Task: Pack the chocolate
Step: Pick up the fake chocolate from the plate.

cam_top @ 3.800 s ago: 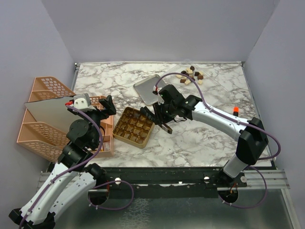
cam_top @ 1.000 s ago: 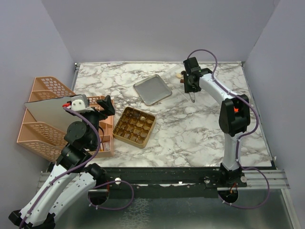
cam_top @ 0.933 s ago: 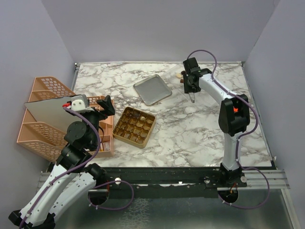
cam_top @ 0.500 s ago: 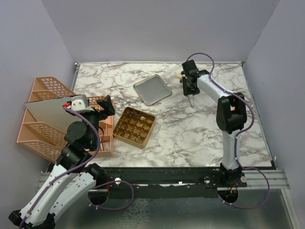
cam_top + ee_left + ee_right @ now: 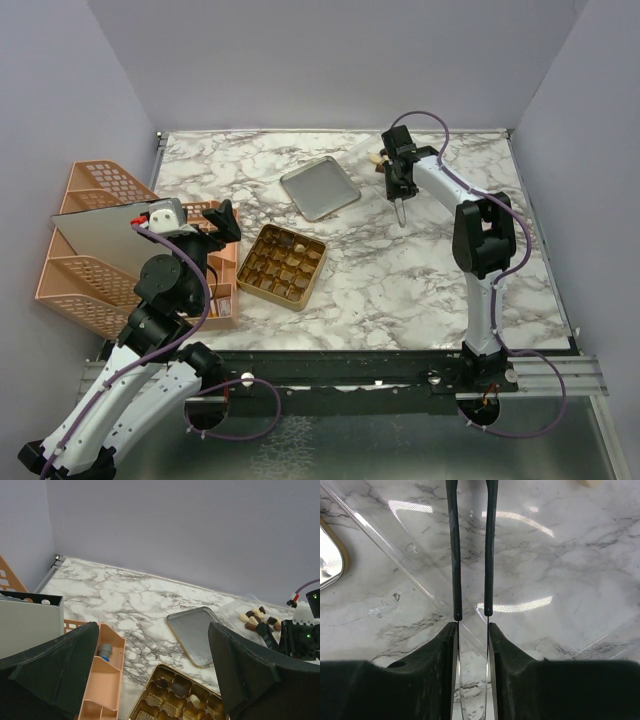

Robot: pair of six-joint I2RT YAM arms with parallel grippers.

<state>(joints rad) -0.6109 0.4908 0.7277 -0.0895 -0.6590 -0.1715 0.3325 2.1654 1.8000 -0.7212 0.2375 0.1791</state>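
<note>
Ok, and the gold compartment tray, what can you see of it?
The gold tray is square, shiny golden-brown, plastic-looking, with a grid of small compartments. It lies flat on the marble table, turned cornerwise, close beside the peach organizer and apart from the metal lid. The left wrist view shows three chocolates near its far edge, dark, brownish and cream; the other visible compartments look empty.

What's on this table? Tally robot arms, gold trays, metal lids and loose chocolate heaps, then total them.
Robot arms (left arm, right arm): 2
Gold tray: 1
Metal lid: 1
Loose chocolate heap: 1
Total: 5
</note>
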